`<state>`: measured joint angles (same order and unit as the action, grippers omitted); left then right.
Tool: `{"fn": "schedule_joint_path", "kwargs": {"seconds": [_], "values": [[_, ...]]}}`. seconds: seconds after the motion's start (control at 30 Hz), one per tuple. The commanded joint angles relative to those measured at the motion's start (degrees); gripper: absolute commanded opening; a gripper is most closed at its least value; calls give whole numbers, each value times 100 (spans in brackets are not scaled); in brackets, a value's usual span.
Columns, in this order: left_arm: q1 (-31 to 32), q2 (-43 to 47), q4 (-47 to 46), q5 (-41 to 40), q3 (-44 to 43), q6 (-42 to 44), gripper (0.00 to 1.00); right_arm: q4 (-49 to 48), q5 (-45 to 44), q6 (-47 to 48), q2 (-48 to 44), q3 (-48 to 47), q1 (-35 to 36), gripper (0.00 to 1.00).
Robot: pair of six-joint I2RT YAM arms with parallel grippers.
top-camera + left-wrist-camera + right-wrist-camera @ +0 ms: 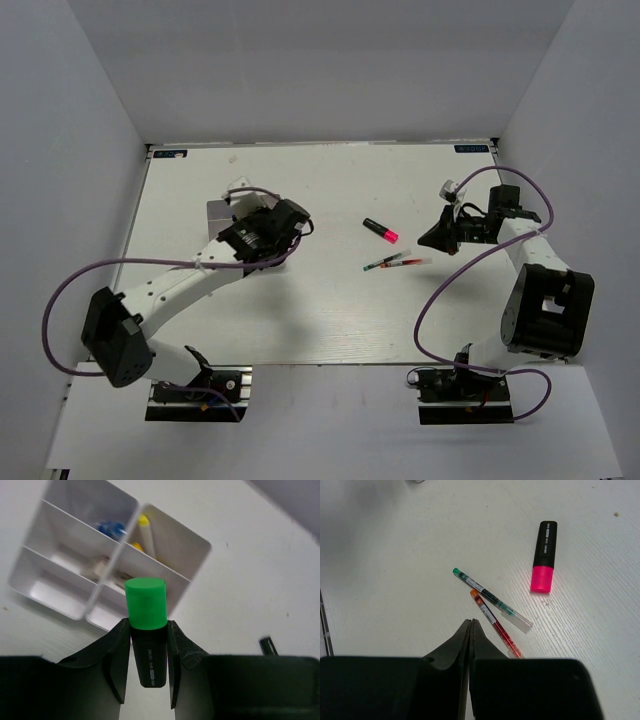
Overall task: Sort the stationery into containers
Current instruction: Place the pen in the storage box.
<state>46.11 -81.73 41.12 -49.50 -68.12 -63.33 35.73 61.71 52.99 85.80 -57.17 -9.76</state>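
Observation:
My left gripper (148, 630) is shut on a black highlighter with a green cap (146, 605), held cap-forward just short of the divided pale tray (195, 545). The tray holds a yellow-tipped pen (145, 522) and a blue item (111, 528). From above, the left gripper (262, 240) hides most of the tray (218, 212). A pink-ended black highlighter (543, 555) (381, 230), a green pen (490, 598) and a thin red pen (495, 622) lie on the table. My right gripper (471, 622) (437, 238) is shut and empty, its tips in the air short of the red pen.
White walls close in the table (330, 310) on the left, back and right. A small white-and-grey object (450, 187) sits near the right arm's wrist. A black end of some object (268, 646) shows at the right of the left wrist view.

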Motion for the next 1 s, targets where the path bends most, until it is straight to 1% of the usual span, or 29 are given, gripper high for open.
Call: {"fn": "schedule_joint_path", "kwargs": {"seconds": [0.0,0.13,0.23,0.3,0.33,0.37,0.43,0.6,0.77,0.8,0.97], "values": [[-40,720,396,-1632,369,-1321,0,49,245,88,130,-163,79,2],[-40,1010,861,-2177,440,-1944,0,66,219,88,148,-190,132,2],[-93,1063,1266,-2354,685,-2411,0,66,245,88,139,-189,141,2],[-146,1063,1486,-2485,905,-2876,0,75,271,80,147,-189,150,2],[-198,1063,1547,-2486,958,-3017,0,84,288,97,130,-198,141,2],[-268,1063,1757,-2538,958,-3375,0,127,306,89,130,-207,141,2],[-356,1002,1916,-2626,958,-3633,0,180,315,150,148,-242,158,2],[-541,721,1970,-2837,897,-3774,0,303,297,264,130,-234,124,2],[-717,369,1865,-2890,949,-3827,0,356,341,308,148,-242,132,2],[-769,230,1864,-2943,949,-3888,0,374,341,343,156,-295,132,3],[-884,-105,1811,-2943,949,-4082,0,585,341,458,244,-374,123,3]]}}
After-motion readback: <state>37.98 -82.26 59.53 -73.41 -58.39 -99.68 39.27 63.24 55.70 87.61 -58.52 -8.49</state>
